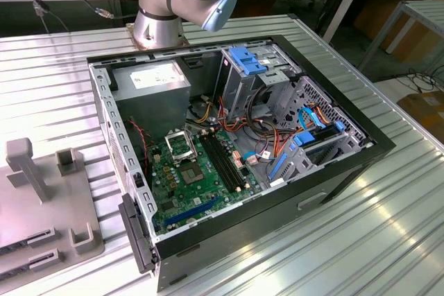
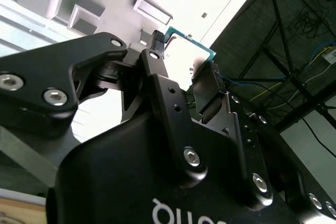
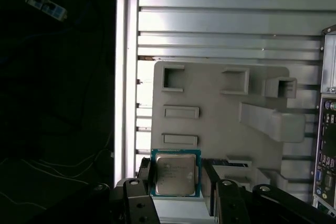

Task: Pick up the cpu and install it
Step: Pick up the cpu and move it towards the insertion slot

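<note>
Bright overhead light washes the ribbed metal surface point(image 1: 62, 67) in the exterior view. White glare lies at nine to eleven o'clock of the open computer case point(image 1: 374, 145), whose interior rests in soft shade. In the second wrist view the cpu point(image 2: 181, 49) and the grey tray point(image 2: 105, 3) behind it burn out to white, while the black gripper point(image 2: 184, 57) sits in deep shadow. In the first wrist view the floor point(image 3: 52, 103) beyond the surface's edge is almost black; the tray is evenly lit.
</note>
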Robot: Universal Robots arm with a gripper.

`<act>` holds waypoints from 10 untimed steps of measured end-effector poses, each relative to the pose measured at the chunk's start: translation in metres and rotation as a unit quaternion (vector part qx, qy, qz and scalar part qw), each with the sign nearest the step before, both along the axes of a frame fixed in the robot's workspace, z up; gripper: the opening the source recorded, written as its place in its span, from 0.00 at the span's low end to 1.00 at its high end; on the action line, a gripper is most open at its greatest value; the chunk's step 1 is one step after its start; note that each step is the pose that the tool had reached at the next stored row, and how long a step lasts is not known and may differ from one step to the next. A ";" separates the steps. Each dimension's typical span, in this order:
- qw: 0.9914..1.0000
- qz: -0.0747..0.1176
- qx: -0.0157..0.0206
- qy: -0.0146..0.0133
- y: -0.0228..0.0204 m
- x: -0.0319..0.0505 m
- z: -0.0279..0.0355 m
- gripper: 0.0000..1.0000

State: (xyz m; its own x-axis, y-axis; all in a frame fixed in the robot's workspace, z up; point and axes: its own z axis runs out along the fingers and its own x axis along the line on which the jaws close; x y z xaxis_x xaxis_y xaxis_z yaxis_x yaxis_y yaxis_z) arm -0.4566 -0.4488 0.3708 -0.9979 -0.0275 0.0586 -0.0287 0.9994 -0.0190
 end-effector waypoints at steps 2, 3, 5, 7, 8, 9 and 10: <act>1.000 0.000 0.000 0.000 0.0000 0.0000 0.0011 0.47; 1.000 0.000 0.000 0.000 0.0000 0.0000 0.0015 0.47; 1.000 0.000 0.000 0.000 0.0000 0.0000 0.0026 0.47; 1.000 0.000 0.000 0.000 0.0000 0.0001 0.0030 0.47; 1.000 0.000 0.000 0.001 0.0000 0.0000 0.0030 0.47; 1.000 0.000 0.000 0.001 0.0000 0.0000 0.0030 0.47; 1.000 0.000 0.000 0.001 0.0000 0.0000 0.0030 0.47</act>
